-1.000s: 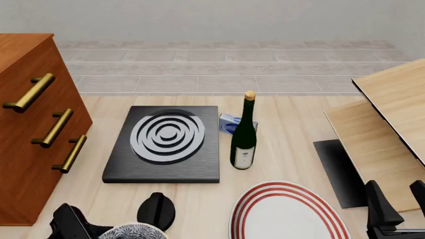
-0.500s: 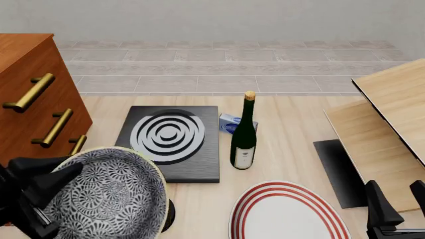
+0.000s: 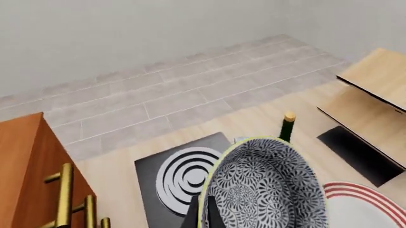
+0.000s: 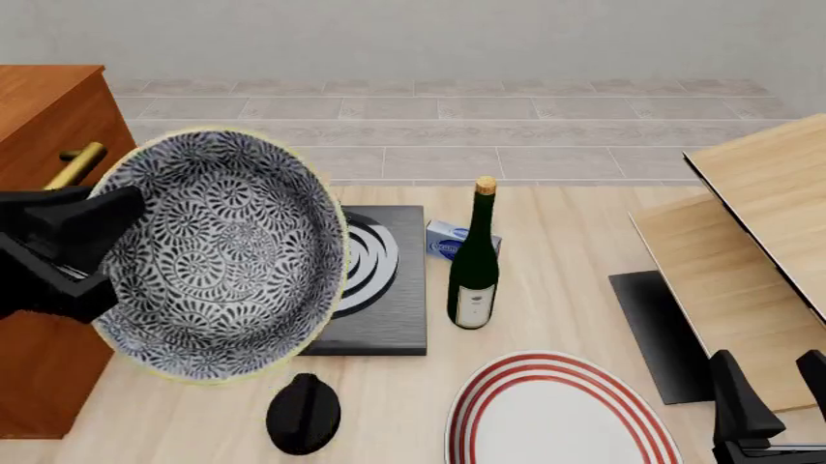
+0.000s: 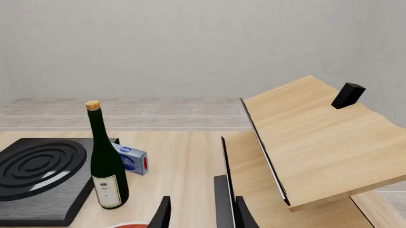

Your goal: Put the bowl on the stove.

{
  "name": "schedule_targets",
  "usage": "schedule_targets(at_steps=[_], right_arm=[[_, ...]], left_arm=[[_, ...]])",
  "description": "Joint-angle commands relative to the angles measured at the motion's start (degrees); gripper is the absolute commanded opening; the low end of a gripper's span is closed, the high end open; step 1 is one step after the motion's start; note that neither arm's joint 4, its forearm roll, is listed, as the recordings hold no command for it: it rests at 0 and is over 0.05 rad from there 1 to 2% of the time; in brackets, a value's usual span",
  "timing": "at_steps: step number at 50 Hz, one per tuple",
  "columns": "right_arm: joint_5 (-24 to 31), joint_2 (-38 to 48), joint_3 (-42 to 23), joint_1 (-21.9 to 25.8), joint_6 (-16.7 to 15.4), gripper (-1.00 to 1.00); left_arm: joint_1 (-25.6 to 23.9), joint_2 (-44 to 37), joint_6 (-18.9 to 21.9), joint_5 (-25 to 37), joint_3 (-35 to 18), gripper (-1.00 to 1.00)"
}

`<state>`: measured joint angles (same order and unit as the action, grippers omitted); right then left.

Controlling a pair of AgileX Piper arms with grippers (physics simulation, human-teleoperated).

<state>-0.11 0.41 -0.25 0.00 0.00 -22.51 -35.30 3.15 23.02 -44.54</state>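
The bowl (image 4: 220, 256), black-and-white floral inside with a pale yellowish rim, hangs in the air, tipped so its inside faces the front camera. My left gripper (image 4: 110, 242) is shut on its left rim. In the front view the bowl covers the left half of the stove (image 4: 387, 290), a black slab with silver rings. In the left wrist view the bowl (image 3: 263, 190) fills the lower middle, with my left gripper (image 3: 203, 216) on its rim and the stove (image 3: 171, 175) behind it. My right gripper (image 4: 775, 396) stands open and empty at the front right, also seen open in the right wrist view (image 5: 203, 218).
A dark green bottle (image 4: 474, 261) stands just right of the stove, a small blue box (image 4: 446, 237) behind it. A white plate with red rings (image 4: 555, 416) and a black knob (image 4: 304, 414) lie near the front. A wooden dresser (image 4: 39, 116) is left, wooden shelves (image 4: 761, 222) and a dark panel (image 4: 652, 329) right.
The bowl has risen from the front edge and moved up and forward in my left gripper, now overlapping the stove in the front view. The right arm has not moved.
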Motion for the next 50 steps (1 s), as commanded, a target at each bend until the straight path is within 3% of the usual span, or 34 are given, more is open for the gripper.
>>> schedule_targets(at_steps=[1, 6, 14, 25, 36, 50], right_arm=[[0.0, 0.0, 0.0, 0.0, 0.0, 1.00], [0.0, 0.0, 0.0, 0.0, 0.0, 1.00], [0.0, 0.0, 0.0, 0.0, 0.0, 1.00], [0.0, 0.0, 0.0, 0.0, 0.0, 1.00], [0.0, 0.0, 0.0, 0.0, 0.0, 1.00], [0.0, 0.0, 0.0, 0.0, 0.0, 1.00]], left_arm=[[2.6, -6.0, -11.7, -8.8, -3.7, -1.00], [1.6, -9.9, -16.7, -12.3, -4.7, -1.00], [0.7, -14.6, -21.6, -13.9, -6.8, -1.00], [5.2, -23.3, -28.7, -19.6, -8.7, -1.00], [6.1, -30.3, -31.3, -25.4, -7.2, -1.00], [6.8, -35.3, -30.6, -28.1, -5.7, -1.00]])
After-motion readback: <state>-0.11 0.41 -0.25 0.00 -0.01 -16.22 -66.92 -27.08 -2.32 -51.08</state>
